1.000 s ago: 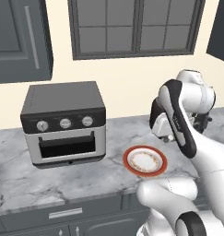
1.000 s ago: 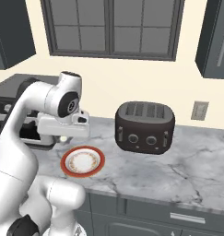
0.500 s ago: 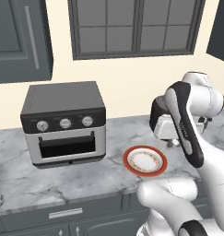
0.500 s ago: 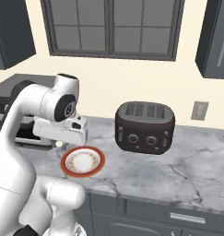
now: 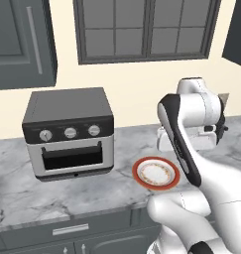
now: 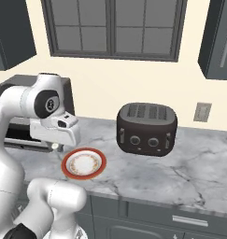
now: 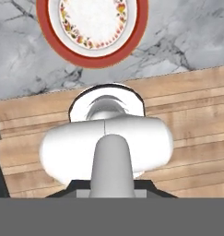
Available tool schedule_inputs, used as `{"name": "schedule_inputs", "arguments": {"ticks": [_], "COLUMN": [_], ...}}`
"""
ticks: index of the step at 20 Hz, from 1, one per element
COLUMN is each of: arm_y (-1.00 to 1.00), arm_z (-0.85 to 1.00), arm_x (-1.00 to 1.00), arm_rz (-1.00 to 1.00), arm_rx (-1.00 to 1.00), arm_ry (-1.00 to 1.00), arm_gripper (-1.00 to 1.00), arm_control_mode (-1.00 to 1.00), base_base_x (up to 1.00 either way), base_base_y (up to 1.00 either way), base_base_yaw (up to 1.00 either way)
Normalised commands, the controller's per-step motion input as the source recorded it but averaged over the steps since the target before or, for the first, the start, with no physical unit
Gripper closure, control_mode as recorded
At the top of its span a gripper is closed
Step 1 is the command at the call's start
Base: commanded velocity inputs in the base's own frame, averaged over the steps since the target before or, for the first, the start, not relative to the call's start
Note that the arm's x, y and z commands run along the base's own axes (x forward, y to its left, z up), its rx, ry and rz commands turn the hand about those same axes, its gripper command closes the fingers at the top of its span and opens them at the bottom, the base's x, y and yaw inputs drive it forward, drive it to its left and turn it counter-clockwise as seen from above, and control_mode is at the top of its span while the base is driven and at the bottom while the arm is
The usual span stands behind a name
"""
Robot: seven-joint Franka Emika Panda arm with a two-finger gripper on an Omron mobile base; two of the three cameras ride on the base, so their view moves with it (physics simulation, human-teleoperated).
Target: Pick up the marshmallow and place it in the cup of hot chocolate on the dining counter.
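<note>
Although the arm's white hand hangs above the marble worktop point(image 6: 189, 172), its jaws show only small below it in the right base view and at the bottom of the hand view, around a rounded grey thing, so I cannot tell how far apart they stand or whether they hold it. Just beneath the hand lies a white plate with an orange-red patterned rim point(image 5: 156, 173) point(image 6: 84, 164) point(image 7: 92, 25). A toaster oven point(image 5: 68, 133) sits to its left, a dark toaster point(image 6: 146, 128) to its right. Wooden floor point(image 7: 191, 115) shows past the worktop edge.
</note>
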Motion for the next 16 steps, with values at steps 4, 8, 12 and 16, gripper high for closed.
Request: {"name": "schedule_inputs", "arguments": {"ticks": [4, 8, 12, 16], "arm_y": [0.0, 0.02, -0.01, 0.0], "arm_z": [0.2, 0.1, 0.02, 0.0], "arm_x": [-0.11, -0.12, -0.21, 0.0], "arm_rz": [0.0, 0.0, -0.01, 0.0], "arm_rx": [-0.01, 0.0, 0.0, 0.0], "arm_ry": [-0.04, -0.08, -0.03, 0.0], "arm_gripper": [1.0, 1.0, 1.0, 1.0], "arm_control_mode": [-1.0, -1.0, 1.0, 1.0], "base_base_x": [0.0, 0.0, -0.16, -0.68], "base_base_y": [0.0, 0.0, -0.08, -0.68], "base_base_yaw": [0.0, 0.0, -0.02, -0.14]}}
